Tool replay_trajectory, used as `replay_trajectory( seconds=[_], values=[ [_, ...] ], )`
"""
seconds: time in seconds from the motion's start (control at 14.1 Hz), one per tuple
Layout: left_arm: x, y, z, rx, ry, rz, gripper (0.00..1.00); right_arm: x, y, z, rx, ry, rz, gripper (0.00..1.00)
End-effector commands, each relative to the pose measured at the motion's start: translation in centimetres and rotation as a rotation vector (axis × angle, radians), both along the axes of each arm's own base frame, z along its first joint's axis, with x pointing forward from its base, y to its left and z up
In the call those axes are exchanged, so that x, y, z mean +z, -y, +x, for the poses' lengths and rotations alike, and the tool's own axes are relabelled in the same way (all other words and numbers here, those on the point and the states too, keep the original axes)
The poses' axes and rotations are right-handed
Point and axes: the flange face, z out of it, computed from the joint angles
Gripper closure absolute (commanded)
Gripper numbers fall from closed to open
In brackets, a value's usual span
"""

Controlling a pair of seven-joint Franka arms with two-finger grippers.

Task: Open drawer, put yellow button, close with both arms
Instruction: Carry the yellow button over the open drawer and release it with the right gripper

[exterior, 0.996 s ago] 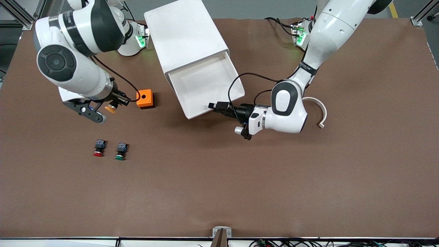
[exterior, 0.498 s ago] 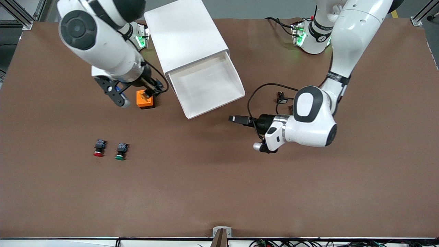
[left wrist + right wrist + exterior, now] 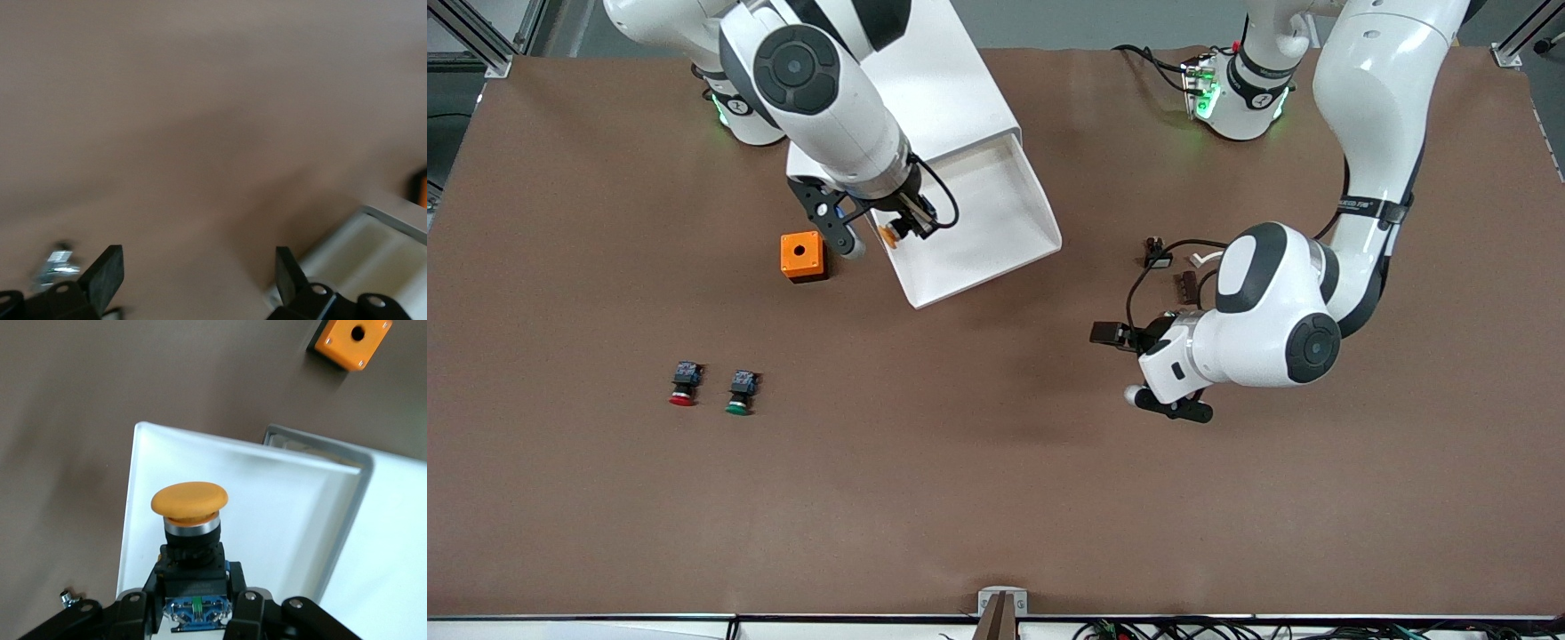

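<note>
On a brown table (image 3: 996, 498), the right gripper (image 3: 903, 227) clamps the yellow button (image 3: 189, 501) by its black body over the open drawer (image 3: 996, 240); small, light, rigid, smooth-capped. The left gripper (image 3: 197, 273) hangs wide open, waiting.

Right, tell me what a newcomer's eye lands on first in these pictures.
First, the right gripper shut on the yellow button, hanging over the open white drawer near the middle of the table. Next, the left gripper, open and empty, over bare table toward the left arm's end. Then the orange box beside the drawer, with the red button and green button nearer the front camera.
</note>
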Motion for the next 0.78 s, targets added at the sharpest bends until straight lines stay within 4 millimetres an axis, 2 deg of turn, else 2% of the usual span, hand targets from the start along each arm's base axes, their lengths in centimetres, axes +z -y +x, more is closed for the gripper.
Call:
replay_trajectory(
  seconds=[0.0, 0.14, 0.28, 0.43, 0.57, 0.71],
  values=[
    [1.0, -0.8, 0.2, 0.041, 0.035, 0.135, 0.0, -2.4, -0.4, -0.4, -0.058, -0.019, 0.038, 0.75],
    [1.1, -0.6, 0.1, 0.16, 0.031, 0.212, 0.0, -3.9, -1.2, -0.8, -0.056, -0.011, 0.04, 0.75],
    [2.2, -0.6, 0.0, 0.303, 0.041, 0.282, 0.0, -4.9, -1.8, -1.0, -0.049, -0.021, 0.032, 0.75],
    [2.4, -0.8, 0.1, 0.325, 0.07, 0.33, 0.0, -6.2, -3.1, -1.8, -0.026, -0.035, 0.017, 0.75],
    [2.4, -0.7, 0.1, 0.358, 0.069, 0.336, 0.0, -6.7, -4.1, -2.4, -0.017, -0.033, 0.016, 0.75],
    [2.4, 1.0, -0.6, 0.409, 0.069, 0.353, 0.0, -7.8, -4.8, -2.9, -0.003, -0.043, 0.002, 0.71]
  ],
)
